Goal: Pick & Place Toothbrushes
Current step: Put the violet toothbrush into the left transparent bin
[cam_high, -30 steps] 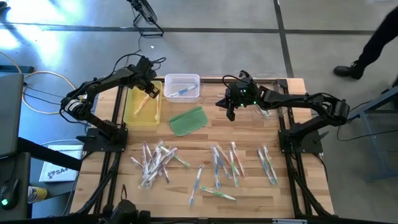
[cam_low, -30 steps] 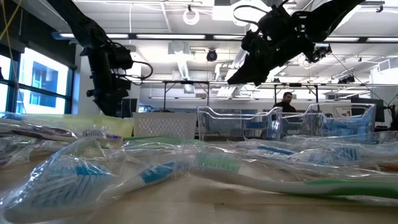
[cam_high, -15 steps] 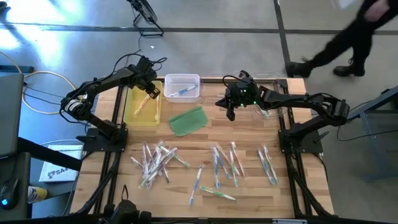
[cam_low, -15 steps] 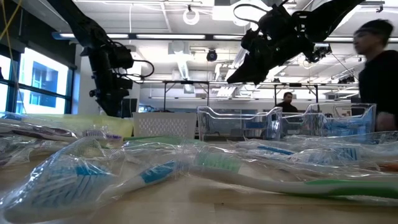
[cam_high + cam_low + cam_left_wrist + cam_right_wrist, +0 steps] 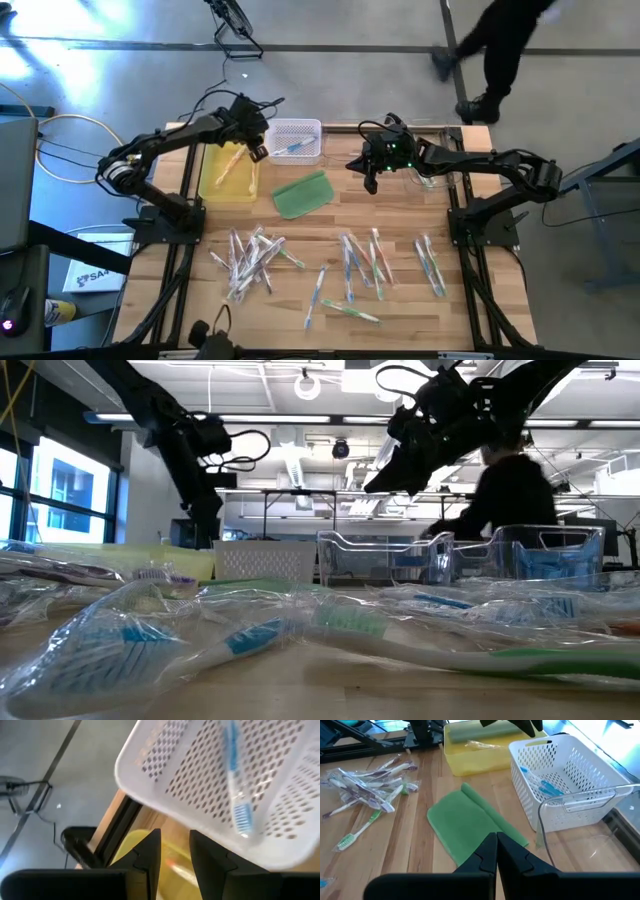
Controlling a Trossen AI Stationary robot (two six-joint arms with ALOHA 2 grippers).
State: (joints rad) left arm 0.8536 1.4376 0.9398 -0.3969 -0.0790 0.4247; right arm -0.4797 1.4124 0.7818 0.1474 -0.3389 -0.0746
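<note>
Wrapped toothbrushes lie flat on the wooden table in three loose heaps [image 5: 250, 262], [image 5: 362, 262], [image 5: 430, 265]. A blue toothbrush [image 5: 235, 780] lies in the white perforated basket [image 5: 293, 140]. An orange one [image 5: 228, 168] lies in the yellow tray [image 5: 228, 172]. My left gripper [image 5: 175, 855] hovers over the gap between tray and basket, open a little, with nothing between its fingers. My right gripper [image 5: 496, 845] hangs shut and empty above the table, right of the green pad.
A flat green pad [image 5: 303, 193] lies on the table in front of the basket. A clear plastic bin [image 5: 580, 825] stands right of the basket at the far edge. A person [image 5: 500, 50] walks on the floor beyond the table.
My left gripper has swung from over the yellow tray toward the white basket, rising slightly and rolling about its own line. My right gripper has kept still. A person has walked across the floor behind the table.
</note>
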